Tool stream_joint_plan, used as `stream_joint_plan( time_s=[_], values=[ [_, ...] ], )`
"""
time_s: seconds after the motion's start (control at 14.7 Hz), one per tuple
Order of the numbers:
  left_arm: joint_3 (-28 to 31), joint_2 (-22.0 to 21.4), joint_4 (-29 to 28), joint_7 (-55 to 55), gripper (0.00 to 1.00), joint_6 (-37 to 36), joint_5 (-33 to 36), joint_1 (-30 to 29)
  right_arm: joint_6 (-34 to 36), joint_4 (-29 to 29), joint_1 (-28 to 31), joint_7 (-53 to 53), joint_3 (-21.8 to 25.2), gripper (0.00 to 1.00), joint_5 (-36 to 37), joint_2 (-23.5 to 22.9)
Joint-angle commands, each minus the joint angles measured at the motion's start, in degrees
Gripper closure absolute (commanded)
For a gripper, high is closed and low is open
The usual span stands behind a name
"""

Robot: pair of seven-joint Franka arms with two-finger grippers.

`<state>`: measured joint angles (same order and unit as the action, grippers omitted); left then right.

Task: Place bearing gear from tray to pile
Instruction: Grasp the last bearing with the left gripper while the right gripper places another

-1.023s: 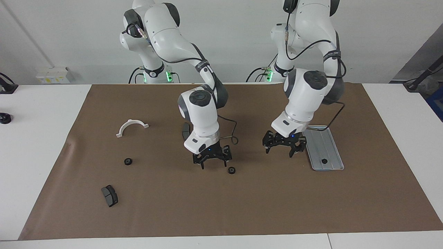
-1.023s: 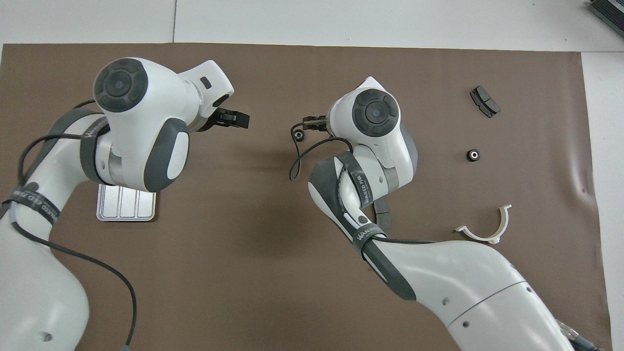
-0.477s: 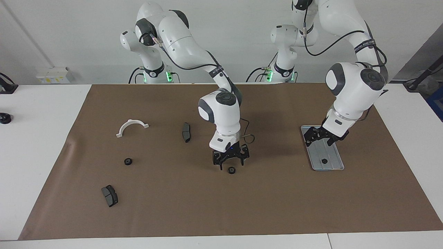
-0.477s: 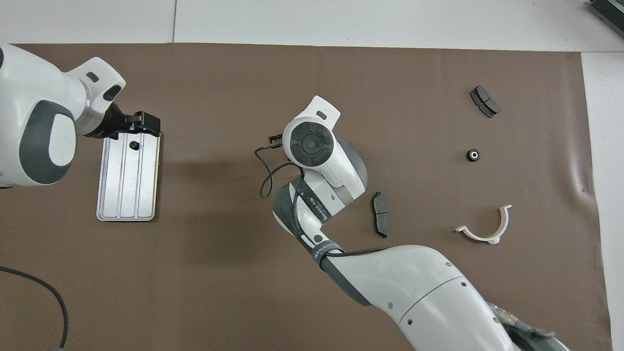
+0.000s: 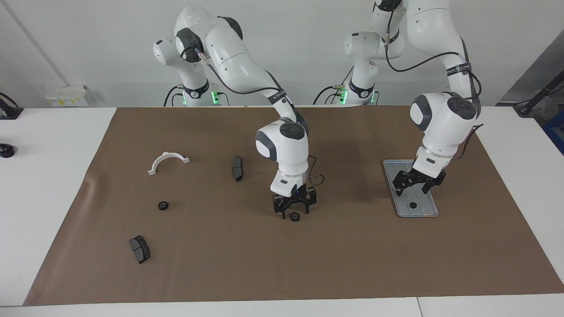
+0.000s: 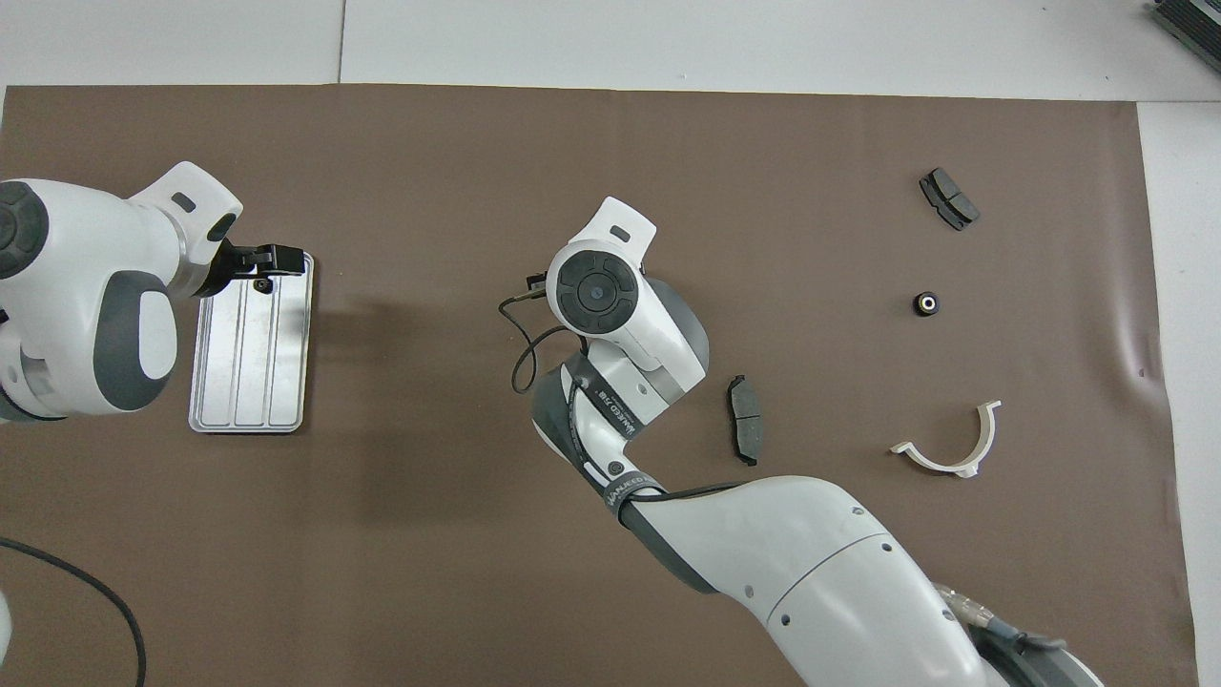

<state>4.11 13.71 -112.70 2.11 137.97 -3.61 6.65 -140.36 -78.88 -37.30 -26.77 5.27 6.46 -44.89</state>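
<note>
a second earlier both grippers had hung over the bare brown mat point(image 5: 282, 264) near mid-table, the left one clear of the tray point(image 5: 422, 210). the left arm had since swung out and come down, so the left gripper point(image 5: 417, 186) hung low over the tray, above a small black gear point(image 5: 413, 205) lying on the tray's end farther from the robots; its jaws stood apart and it was not touching the gear. the right gripper point(image 5: 294, 208) had dropped toward the mat and sat low around a second gear point(image 5: 295, 216), well apart from the tray toward the right arm's end; whether its jaws had closed on that gear i could not tell. a third gear point(image 5: 163, 205) lay farther still from the tray, among the pile: the white bracket point(image 5: 168, 161) and two dark brake pads point(image 5: 237, 167) point(image 5: 139, 248), none of which had shifted.
</note>
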Motion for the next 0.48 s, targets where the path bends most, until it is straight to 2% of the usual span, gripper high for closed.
stream_joint_plan(
  time_s=[0.0, 0.07, 0.2, 0.27, 0.34, 0.41],
  values=[
    [-0.33, -0.17, -1.99, 0.00, 0.00, 4.05, 1.15, -1.21, -1.06, 1.88, 0.29, -1.09, -0.09, 0.40, 1.45, -1.51],
    [-0.33, 0.96, -1.99, -0.17, 0.00, 5.62, 1.15, -1.38, -1.23, 1.97, 0.38, -1.09, -0.09, 0.46, 1.45, -1.69],
    [-0.33, 3.33, -1.99, -1.13, 0.00, 8.44, 1.24, -2.25, -1.23, 2.59, 0.38, -1.09, -0.09, 0.68, 1.45, -1.86],
    [-0.33, 4.04, -1.99, -2.01, 0.00, 10.19, 1.24, -2.52, -1.23, 2.59, 0.47, -1.00, -0.09, 0.87, 1.45, -1.86],
    [-0.33, 4.74, -1.99, -2.72, 0.00, 11.08, 1.24, -2.61, -1.15, 2.59, 0.47, -1.00, -0.09, 1.00, 1.45, -1.86],
    [-0.33, 5.19, -1.99, -3.68, 0.05, 11.70, 1.24, -2.79, -0.80, 2.67, 0.38, -1.00, 0.09, 1.00, 1.54, -1.86]
  ],
)
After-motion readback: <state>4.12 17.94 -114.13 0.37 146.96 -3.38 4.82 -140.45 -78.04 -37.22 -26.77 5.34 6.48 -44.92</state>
